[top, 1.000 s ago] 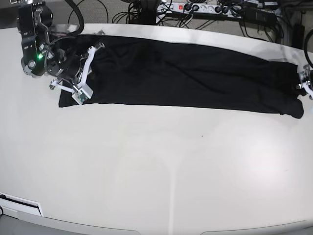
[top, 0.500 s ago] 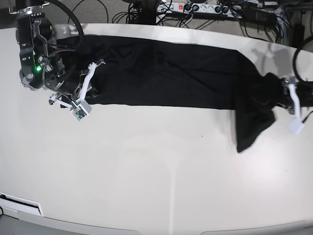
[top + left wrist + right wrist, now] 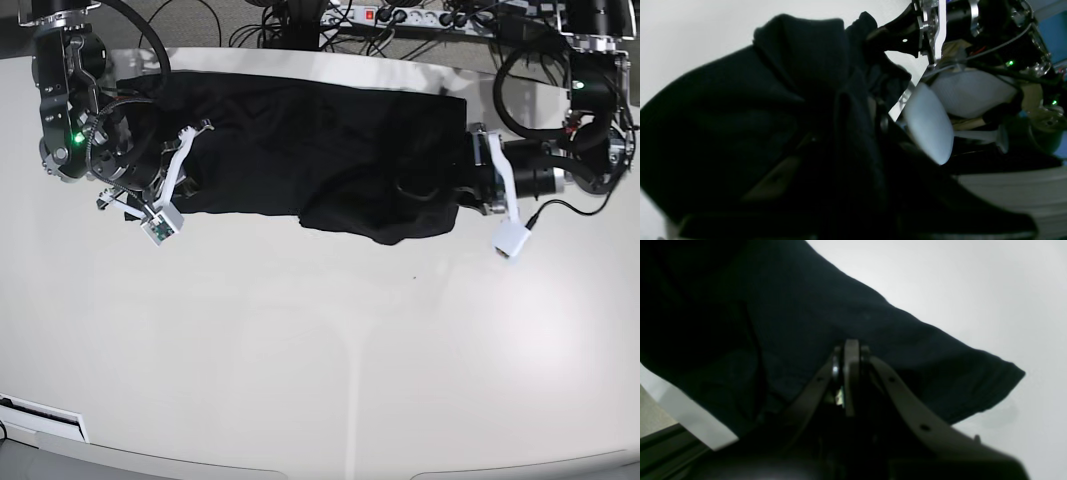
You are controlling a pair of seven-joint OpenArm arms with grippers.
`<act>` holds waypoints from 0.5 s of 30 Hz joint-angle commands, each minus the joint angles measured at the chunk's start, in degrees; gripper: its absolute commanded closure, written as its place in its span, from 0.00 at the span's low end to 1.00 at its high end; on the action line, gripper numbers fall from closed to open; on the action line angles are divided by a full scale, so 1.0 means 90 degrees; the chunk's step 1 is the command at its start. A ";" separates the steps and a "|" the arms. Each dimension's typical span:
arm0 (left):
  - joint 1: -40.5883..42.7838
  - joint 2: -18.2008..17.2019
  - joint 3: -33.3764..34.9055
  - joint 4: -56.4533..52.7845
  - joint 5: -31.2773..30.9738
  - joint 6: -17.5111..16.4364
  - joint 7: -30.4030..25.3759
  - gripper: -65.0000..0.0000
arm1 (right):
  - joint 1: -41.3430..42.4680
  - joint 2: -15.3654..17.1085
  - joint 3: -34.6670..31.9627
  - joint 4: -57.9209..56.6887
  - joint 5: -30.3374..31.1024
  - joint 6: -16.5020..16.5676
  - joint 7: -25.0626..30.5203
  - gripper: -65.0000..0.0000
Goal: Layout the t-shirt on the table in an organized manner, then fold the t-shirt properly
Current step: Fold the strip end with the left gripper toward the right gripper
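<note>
The black t-shirt (image 3: 300,140) lies along the far side of the white table (image 3: 320,350). Its right part is drawn over itself into a bunched fold (image 3: 385,215). My left gripper (image 3: 462,170) is at the shirt's right end, shut on the fabric. In the left wrist view the gathered t-shirt (image 3: 756,116) hides the fingers. My right gripper (image 3: 192,172) is at the shirt's left end. In the right wrist view its jaws (image 3: 846,351) are pinched together on the dark t-shirt (image 3: 806,316), with a hemmed corner (image 3: 1000,376) resting on the table (image 3: 973,290).
A power strip and tangled cables (image 3: 400,18) lie beyond the table's far edge. A flat white piece (image 3: 40,415) sits at the front left corner. In the left wrist view the other arm (image 3: 973,20) shows past the fabric.
My left gripper has travelled left from the table's right edge, dragging the shirt's right end over the rest into a fold. The right arm has stayed about where it was.
</note>
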 commanded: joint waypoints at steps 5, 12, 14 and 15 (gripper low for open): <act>-0.0095 0.0075 0.0423 0.0056 -0.0214 -0.0033 -0.0129 0.92 | 0.0085 0.0056 0.0029 0.0090 0.0090 0.0097 0.0095 1.00; -0.0095 0.0073 0.0869 0.0056 -0.0313 -0.0033 -0.0136 0.46 | 0.0199 0.0056 0.0032 0.0092 0.0090 0.0027 0.0083 0.99; -0.0095 0.0068 0.0865 0.0056 -0.0406 -0.0033 -0.0260 0.47 | 0.0299 0.0056 0.0032 0.0092 0.0087 -0.0151 0.0041 0.88; -0.0095 0.0070 0.0865 0.0056 -0.0403 -0.0033 -0.0372 0.51 | 0.0355 0.0056 0.0032 0.0097 0.0090 -0.0277 -0.0027 0.81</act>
